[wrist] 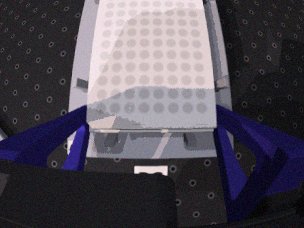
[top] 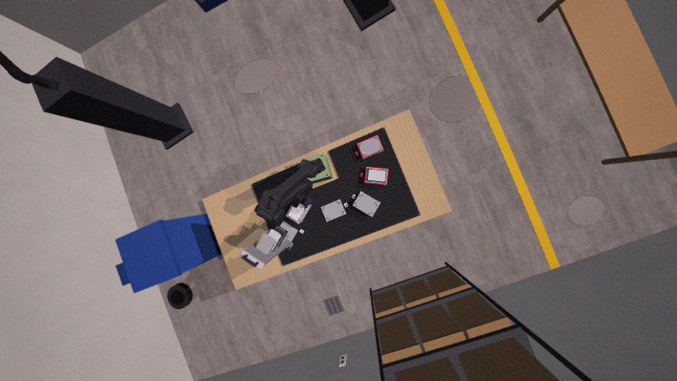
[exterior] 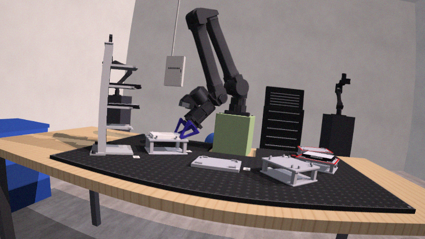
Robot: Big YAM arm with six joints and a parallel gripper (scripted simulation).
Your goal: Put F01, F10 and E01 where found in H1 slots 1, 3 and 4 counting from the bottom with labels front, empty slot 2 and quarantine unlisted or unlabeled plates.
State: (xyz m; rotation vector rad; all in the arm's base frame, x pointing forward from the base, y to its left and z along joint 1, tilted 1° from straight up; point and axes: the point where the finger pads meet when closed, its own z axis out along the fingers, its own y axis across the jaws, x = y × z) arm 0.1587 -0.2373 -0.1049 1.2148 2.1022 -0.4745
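A clear-white plate (top: 297, 211) (exterior: 161, 135) (wrist: 150, 55) lies flat, wells up, on the raised regrip nest (exterior: 183, 141) (wrist: 76, 65). Its near end face shows no label in the wrist view. My gripper (exterior: 178, 134) (wrist: 151, 112) is shut on this plate, one blue finger against each long side near that end. The hotel H1 (top: 256, 259) (exterior: 104, 97) stands beside the nest. Dark plates show on two middle shelves, one plate (exterior: 137, 86) above the other plate (exterior: 136, 106). The top shelf (exterior: 123, 67) and the lowest shelf (exterior: 117, 126) look light; their contents and all ID labels are unreadable.
A low grey nest (top: 333, 210) (exterior: 216, 164) and a raised grey nest (top: 366, 204) (exterior: 289, 163) hold no plate. One red-rimmed nest (top: 369, 146) is bare. Another red-rimmed nest (top: 385, 183) bears a black plate with a white top (top: 376, 175) (exterior: 317, 155). The hotel post stands well clear of my gripper.
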